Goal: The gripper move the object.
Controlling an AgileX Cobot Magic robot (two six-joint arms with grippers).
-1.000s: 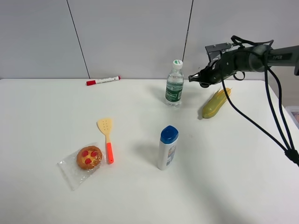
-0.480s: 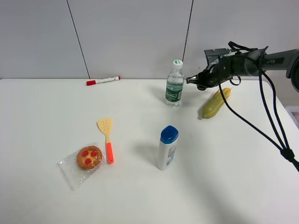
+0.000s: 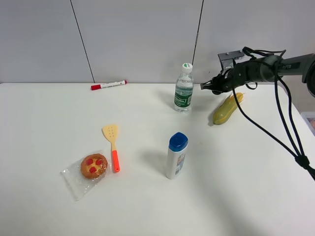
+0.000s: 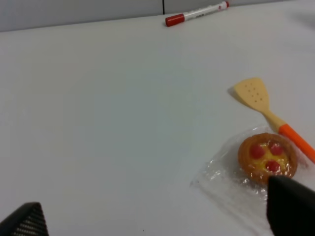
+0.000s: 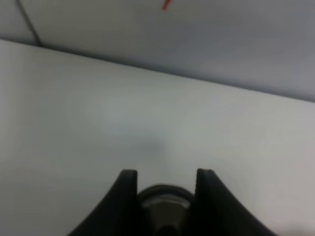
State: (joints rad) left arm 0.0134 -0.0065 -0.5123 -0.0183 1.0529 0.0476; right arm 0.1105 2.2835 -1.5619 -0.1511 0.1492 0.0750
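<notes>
Right end effector (image 3: 204,87) pulled back rt (nothing clamped), near bottle (image 3: 184,88).

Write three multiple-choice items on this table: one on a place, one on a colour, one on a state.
1. What lies next to the wrapped tart?
A) the spatula
B) the marker
C) the water bottle

2. The cap of the white bottle at mid-table is:
A) red
B) blue
C) green

3. The right gripper is:
A) open and empty
B) shut on the marker
C) shut and empty

Answers:
1. A, its orange handle lies beside the tart's wrapper.
2. B, the cap is plainly blue.
3. C, the right wrist view shows nothing held between the two fingers.
</notes>
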